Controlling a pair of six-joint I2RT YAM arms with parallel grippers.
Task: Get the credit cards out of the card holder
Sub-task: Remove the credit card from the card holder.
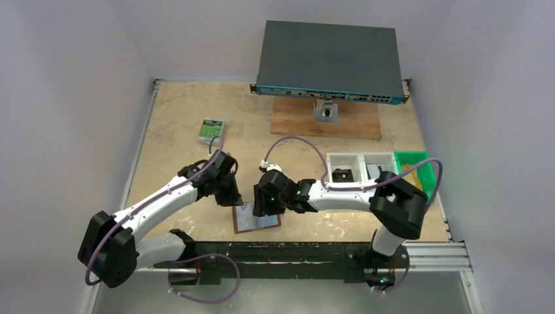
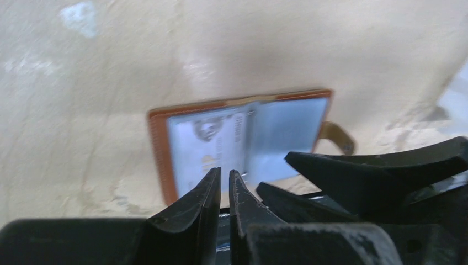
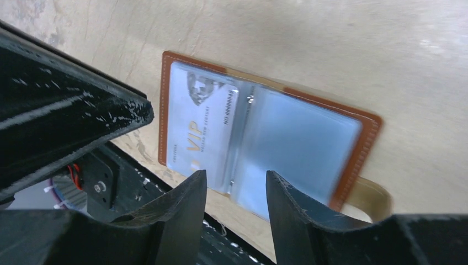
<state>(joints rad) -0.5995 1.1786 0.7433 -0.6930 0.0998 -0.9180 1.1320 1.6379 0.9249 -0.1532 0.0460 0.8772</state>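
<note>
card holder (image 3: 265,143) open flat (VIP card (image 3: 198,124) inside) — both grippers above

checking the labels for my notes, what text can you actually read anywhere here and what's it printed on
"VIP" – large gold letters on the card in the left sleeve of the open card holder.
Small line beside it on the card – too blurred to read for sure.
A row of small characters along the card's inner edge – not legible.
Green-and-white box – print too small to read.
Blue-fronted device at the back – port markings too small to read.
</note>
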